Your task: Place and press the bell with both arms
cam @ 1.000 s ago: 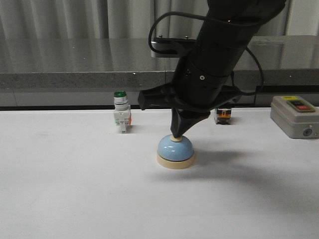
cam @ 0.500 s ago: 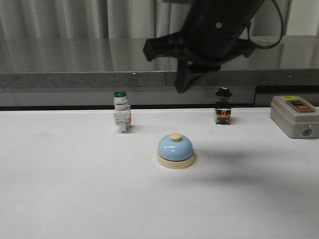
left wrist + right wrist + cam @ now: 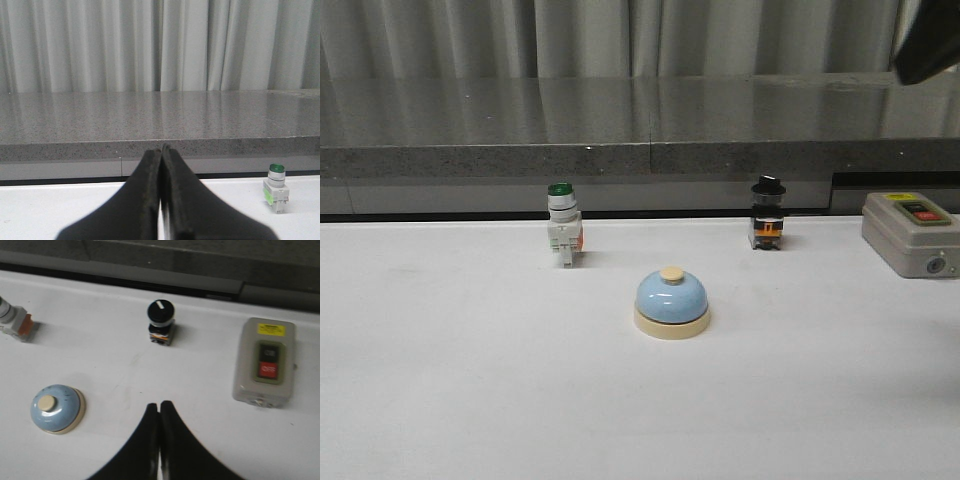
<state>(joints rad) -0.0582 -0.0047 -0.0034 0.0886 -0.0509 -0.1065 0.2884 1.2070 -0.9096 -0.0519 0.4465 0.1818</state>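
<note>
**Both claws shut, bell free on the table**

Our right claw (image 3: 159,407) is pressed shut and holds nothing; it hangs above the white table (image 3: 470,400). The bell (image 3: 55,408) sits upright to its left, apart from it. Farther out stand a black-knobbed switch (image 3: 161,322) and a grey box (image 3: 265,361). Our left claw (image 3: 161,152) is likewise closed and empty, with a green-capped switch (image 3: 276,194) off to its right.
</note>
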